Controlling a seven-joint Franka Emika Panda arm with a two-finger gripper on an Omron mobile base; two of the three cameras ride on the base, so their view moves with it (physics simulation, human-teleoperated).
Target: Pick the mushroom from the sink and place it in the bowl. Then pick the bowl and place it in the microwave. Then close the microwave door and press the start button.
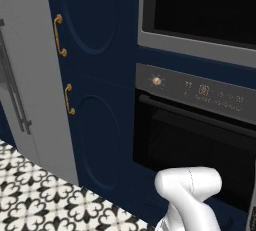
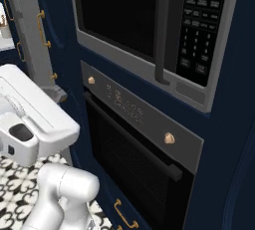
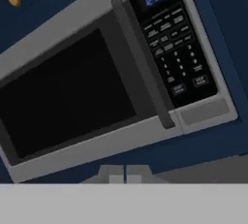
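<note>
The microwave (image 3: 111,82) is built into navy cabinetry, and its door (image 3: 68,92) of black glass in a grey frame is closed, with a vertical bar handle (image 3: 143,63) beside it. To the right of the handle is the keypad strip (image 3: 177,48) with a lit clock; the button labels are too small to read. My gripper (image 3: 122,173) is shut on nothing, its tips together a short way off from the microwave's lower frame. The microwave (image 1: 200,15) also fills the upper right of the left base view and the top (image 2: 149,25) of the right base view. The mushroom, bowl and sink are out of view.
A black-glass oven (image 1: 195,140) with a knob and display sits right under the microwave, also seen as the oven (image 2: 139,144). Navy cabinet doors (image 1: 90,75) with gold handles stand to the left, then a grey fridge (image 1: 25,75). Patterned floor tiles (image 1: 40,200) lie below.
</note>
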